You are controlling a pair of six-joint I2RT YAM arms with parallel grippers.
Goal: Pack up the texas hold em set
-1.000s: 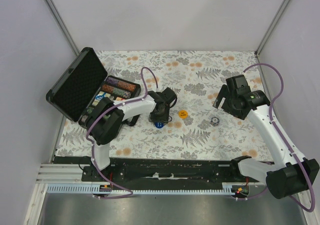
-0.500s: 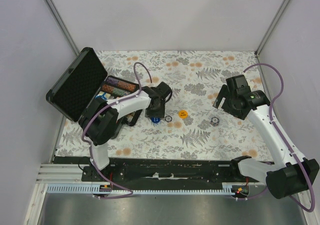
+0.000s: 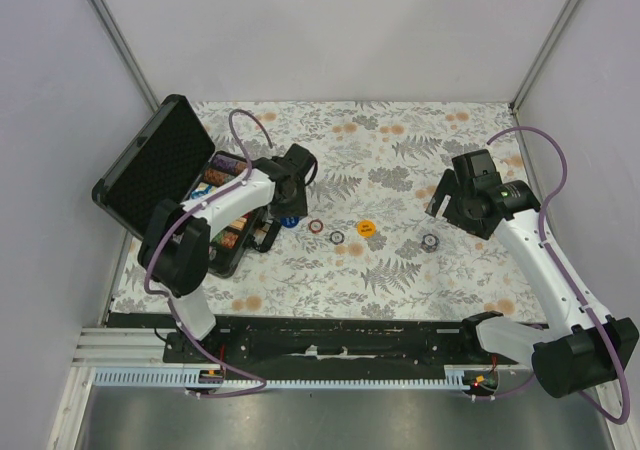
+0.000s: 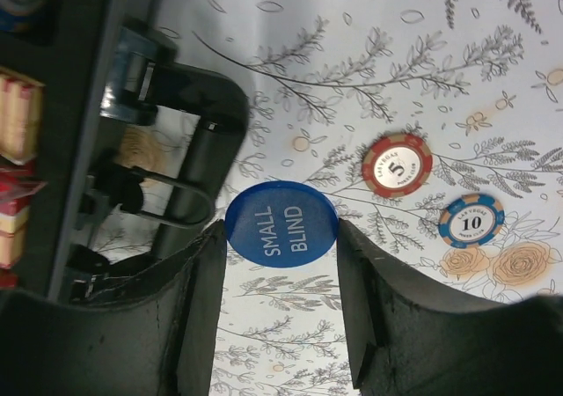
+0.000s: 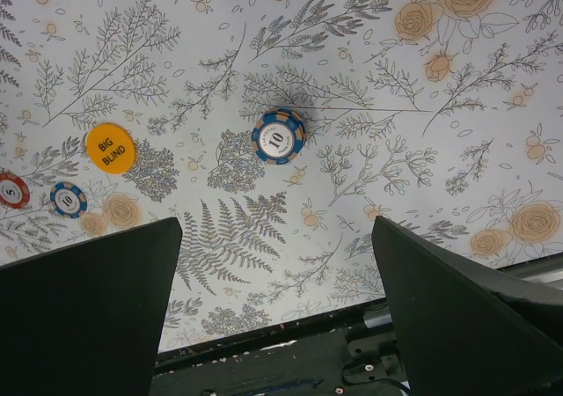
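Open case (image 3: 150,175) now sits just left of left gripper (image 3: 289,217), which swung over from mid-table pinching the SMALL BLIND button (image 4: 281,223); drop-in looks next. Red 5 chip (image 4: 397,165) lies loose to its right. Right gripper (image 5: 277,238) unmoved, jaws wide, over a blue 10 chip (image 5: 279,136).

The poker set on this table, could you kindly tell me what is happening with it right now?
The left tool grips the blue SMALL BLIND button by its edges, beside the handle of the open case. The right tool hangs open above the cloth, near a blue 10 chip. An orange BIG BLIND button, a red 5 chip and a second blue 10 chip lie loose on it.
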